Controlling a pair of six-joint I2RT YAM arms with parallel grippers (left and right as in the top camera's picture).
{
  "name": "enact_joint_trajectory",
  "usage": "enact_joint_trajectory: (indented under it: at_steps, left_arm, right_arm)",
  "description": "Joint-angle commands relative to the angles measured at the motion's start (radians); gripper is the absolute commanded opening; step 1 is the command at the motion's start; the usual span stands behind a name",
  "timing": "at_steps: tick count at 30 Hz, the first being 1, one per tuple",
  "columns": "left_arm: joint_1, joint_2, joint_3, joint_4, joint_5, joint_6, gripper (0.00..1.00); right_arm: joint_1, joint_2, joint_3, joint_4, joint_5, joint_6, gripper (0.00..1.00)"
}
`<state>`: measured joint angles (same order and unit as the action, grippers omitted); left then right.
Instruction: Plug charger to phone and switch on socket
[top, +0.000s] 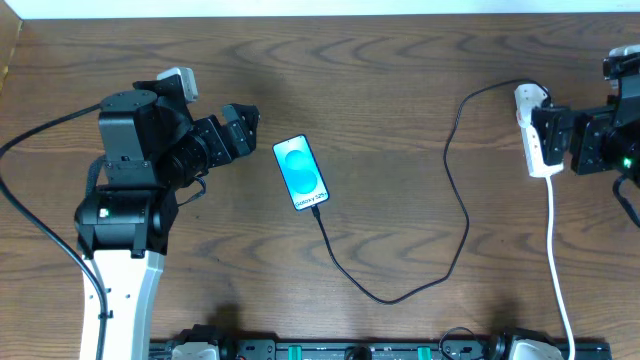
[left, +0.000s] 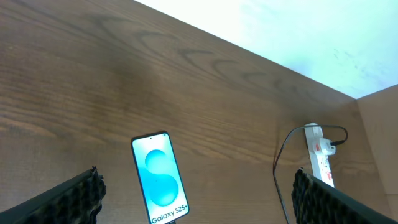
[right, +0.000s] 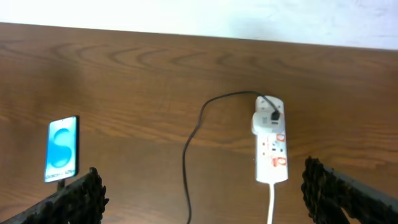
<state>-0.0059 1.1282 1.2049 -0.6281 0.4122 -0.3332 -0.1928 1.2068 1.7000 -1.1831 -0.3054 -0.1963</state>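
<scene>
The right hand (right: 200, 169) is hovering spread wide by the socket (right: 272, 149), a light strip probably skidding unless poked straight down at its red marks (right: 280, 163).

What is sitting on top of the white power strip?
The charger's white plug sits on one end of the socket. The outlet beneath it is hidden.

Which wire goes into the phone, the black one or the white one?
The thin black charger, looping to the phone; the white cord only leaves the socket.
</scene>
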Motion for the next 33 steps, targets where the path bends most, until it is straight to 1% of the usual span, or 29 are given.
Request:
enact_joint_trajectory:
  at_steps: [1,3,6,7,8,11,12,13,18,22,26,33]
  left_arm:
    - [0.000,0.002,0.002,-0.001,-0.005,0.003,0.97]
    - [0.000,0.002,0.002,-0.001,-0.005,0.003,0.97]
    - [0.000,0.002,0.002,-0.001,-0.005,0.003,0.97]
    - [0.000,0.002,0.002,-0.001,-0.005,0.003,0.97]
    - [0.000,0.002,0.002,-0.001,-0.005,0.003,0.97]
    - [0.000,0.002,0.002,-0.001,-0.005,0.003,0.97]
    - [0.000,0.002,0.002,-0.001,-0.005,0.003,0.97]
    - [0.000,0.002,0.002,-0.001,-0.005,0.003,0.97]
    - [0.000,0.002,0.002,-0.001,-0.005,0.003,0.97]
    - [0.000,0.002,0.002,-0.001,-0.005,0.003,0.97]
    - [0.000,0.002,0.002,-0.001,-0.005,0.003,0.97]
    - [0.000,0.002,0.002,-0.001,-0.005,0.003,0.97]
  right_arm:
    - [0.038,-0.055,-0.028,0.034,0.020,-0.110,0.99]
    - [0.087,-0.124,-0.099,0.135,0.020,-0.153,0.99]
    - [0.137,-0.249,-0.262,0.365,0.032,-0.173,0.99]
    - [0.144,-0.298,-0.329,0.440,0.034,-0.179,0.99]
    - [0.148,-0.377,-0.445,0.550,0.030,-0.179,0.99]
    - [0.149,-0.496,-0.625,0.684,-0.010,-0.207,0.99]
    - [0.149,-0.559,-0.725,0.747,-0.029,-0.231,0.99]
    - [0.149,-0.593,-0.782,0.779,-0.036,-0.238,0.99]
    - [0.149,-0.809,-1.138,0.993,-0.038,-0.247,0.99]
    - [0.149,-0.943,-1.331,1.088,-0.040,-0.247,0.99]
    - [0.159,-1.055,-1.467,1.113,-0.045,-0.247,0.99]
    - [0.175,-1.145,-1.601,1.126,-0.045,-0.246,0.99]
